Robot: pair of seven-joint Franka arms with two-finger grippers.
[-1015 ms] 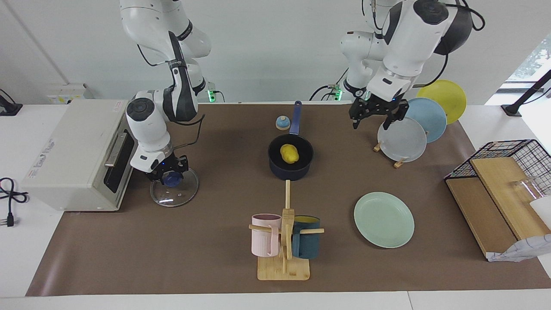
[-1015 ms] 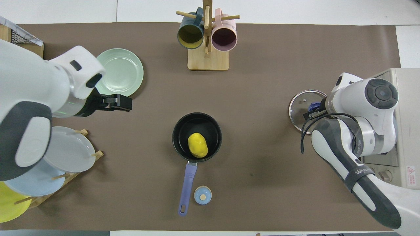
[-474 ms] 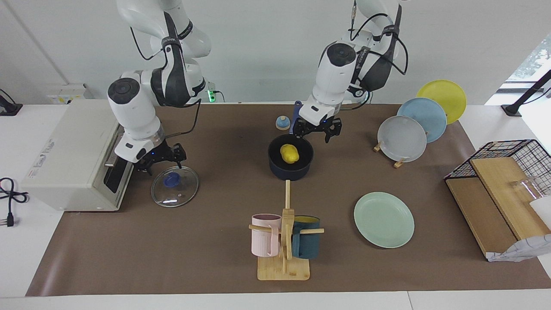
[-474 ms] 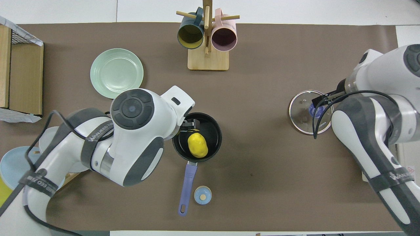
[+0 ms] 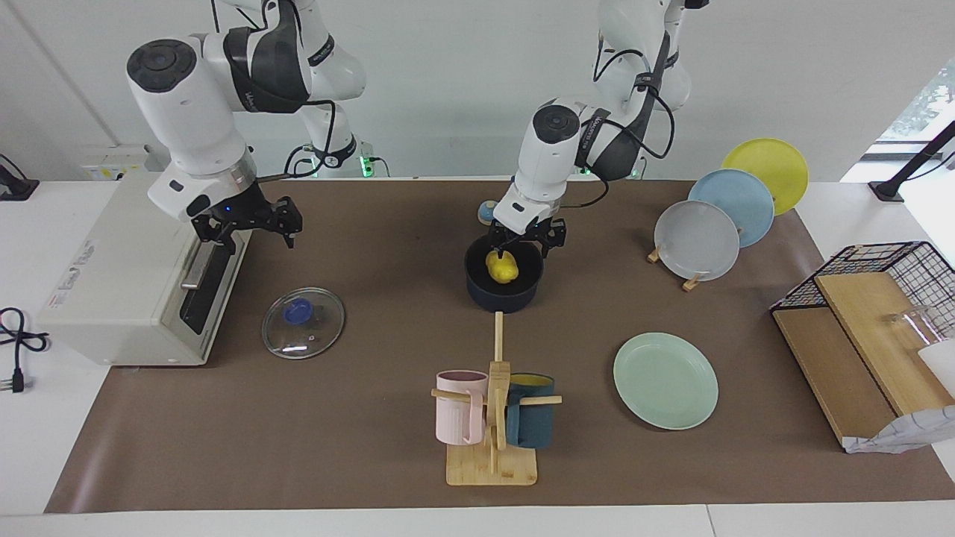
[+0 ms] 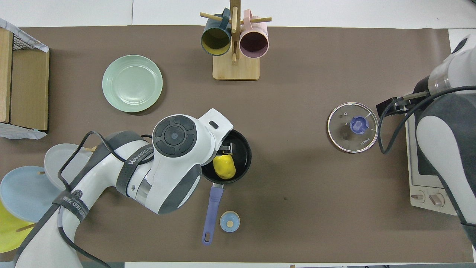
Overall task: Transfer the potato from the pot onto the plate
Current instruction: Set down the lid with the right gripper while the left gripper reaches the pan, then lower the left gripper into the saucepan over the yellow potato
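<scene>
The potato (image 5: 502, 267) lies in the pot (image 5: 504, 294), nearer the robots than the plate (image 5: 665, 380). The facing view shows the left tool (image 5: 524, 243) spread wide just over it, whether touching is unclear; from overhead the arm's wrist hides most of that tool. The right tool (image 5: 248, 227), open, hangs by the toaster oven (image 5: 127, 261), above the glass lid (image 5: 303, 322) on the desk.

- The left gripper (image 5: 524, 245), which hung open over the plate rack, has swung across and come down over the pot (image 5: 503, 287), fingers open about the potato (image 5: 503, 267).
- The right gripper (image 5: 246, 222) has let go the glass lid (image 5: 303, 322) and risen, open, by the toaster oven (image 5: 134, 268).
</scene>
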